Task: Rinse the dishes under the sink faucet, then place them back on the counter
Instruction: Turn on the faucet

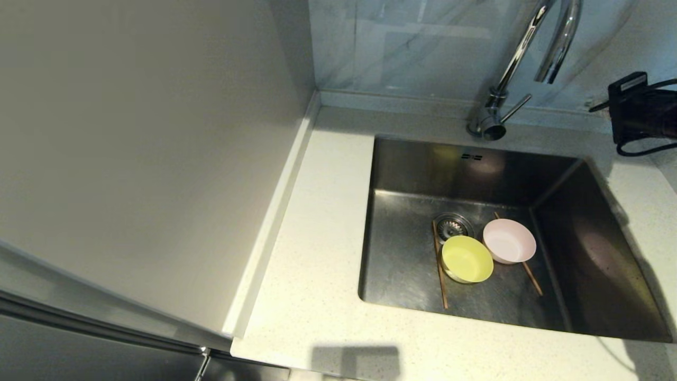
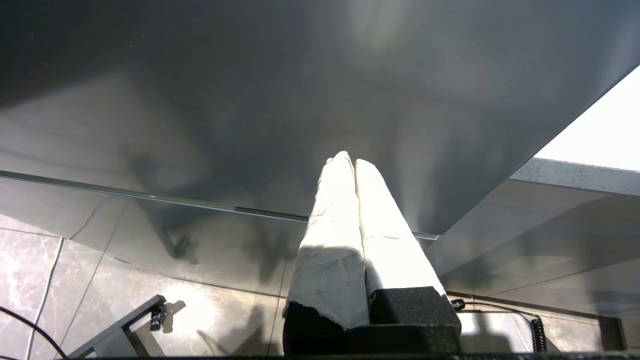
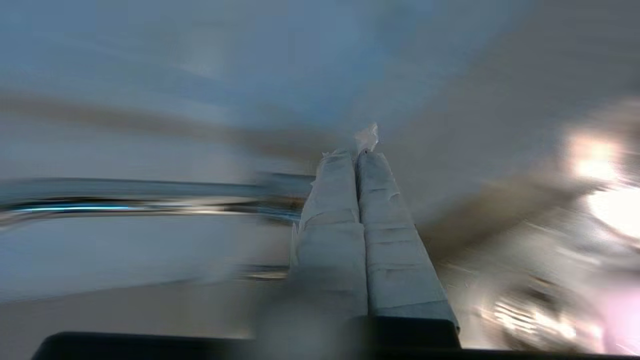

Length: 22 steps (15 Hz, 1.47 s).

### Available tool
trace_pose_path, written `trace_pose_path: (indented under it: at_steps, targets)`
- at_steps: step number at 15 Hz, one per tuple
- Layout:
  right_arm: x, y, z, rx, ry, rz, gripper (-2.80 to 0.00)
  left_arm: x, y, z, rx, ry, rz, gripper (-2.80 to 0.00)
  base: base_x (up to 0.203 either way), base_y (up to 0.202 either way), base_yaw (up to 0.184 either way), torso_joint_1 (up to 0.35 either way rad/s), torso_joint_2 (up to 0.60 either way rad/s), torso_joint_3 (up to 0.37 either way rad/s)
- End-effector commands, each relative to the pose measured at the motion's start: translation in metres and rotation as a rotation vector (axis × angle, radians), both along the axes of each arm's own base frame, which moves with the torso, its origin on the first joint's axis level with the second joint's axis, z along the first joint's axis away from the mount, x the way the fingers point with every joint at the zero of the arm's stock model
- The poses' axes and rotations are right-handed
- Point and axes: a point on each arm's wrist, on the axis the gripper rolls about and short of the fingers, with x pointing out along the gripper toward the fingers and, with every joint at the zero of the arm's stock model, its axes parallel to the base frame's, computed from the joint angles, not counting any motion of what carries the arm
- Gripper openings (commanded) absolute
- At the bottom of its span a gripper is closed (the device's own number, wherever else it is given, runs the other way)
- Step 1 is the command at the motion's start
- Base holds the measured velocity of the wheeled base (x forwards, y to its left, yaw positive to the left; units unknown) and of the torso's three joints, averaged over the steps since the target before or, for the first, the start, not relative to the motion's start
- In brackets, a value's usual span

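The sink [image 1: 402, 254] holds the dishes. A yellow-green bowl [image 1: 467, 259] sits just in front of the drain strainer [image 1: 453, 226], and a pale pink bowl [image 1: 509, 241] touches it on the right. One brown chopstick [image 1: 439, 264] lies left of the bowls, and another chopstick [image 1: 531, 278] runs under the pink bowl. The chrome sink faucet [image 1: 521, 53] rises at the back with its lever [image 1: 515, 107]. My right gripper [image 3: 356, 155] is shut and empty. A black part of the right arm [image 1: 637, 111] shows right of the faucet. My left gripper [image 2: 348, 160] is shut and empty, parked low by a dark cabinet front.
The speckled counter [image 1: 312, 275] runs left of and in front of the sink. A plain grey-white side panel [image 1: 148, 159] walls off the left. A marbled backsplash [image 1: 412, 47] stands behind the faucet. A blurred chrome streak [image 3: 125, 205] crosses the right wrist view.
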Motion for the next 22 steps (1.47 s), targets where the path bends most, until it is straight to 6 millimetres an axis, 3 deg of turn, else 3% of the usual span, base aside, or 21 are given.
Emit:
trace_pose_path:
  at_steps: [1, 5, 14, 22]
  targets:
    - [0.002, -0.006, 0.009, 0.049, -0.162, 0.105, -2.80, 0.000, 0.000, 0.000, -0.001, -0.004, 0.000, -2.80, 0.000, 0.000, 0.000, 0.000, 0.00, 0.000]
    - [0.013, -0.003, -0.005, 0.063, -0.187, 0.245, -2.80, 0.000, 0.000, 0.000, -0.001, -0.004, 0.000, -2.80, 0.000, 0.000, 0.000, 0.000, 0.00, 0.000]
    - [0.035, 0.038, -0.019, 0.047, -0.192, 0.478, -2.80, 0.000, 0.000, 0.000, -0.001, -0.004, 0.000, -2.80, 0.000, 0.000, 0.000, 0.000, 0.00, 0.000]
    - [0.045, 0.047, -0.017, 0.014, -0.251, 0.508, -2.80, 0.000, 0.000, 0.000, -0.001, -0.004, 0.000, -2.80, 0.000, 0.000, 0.000, 0.000, 0.00, 0.000]
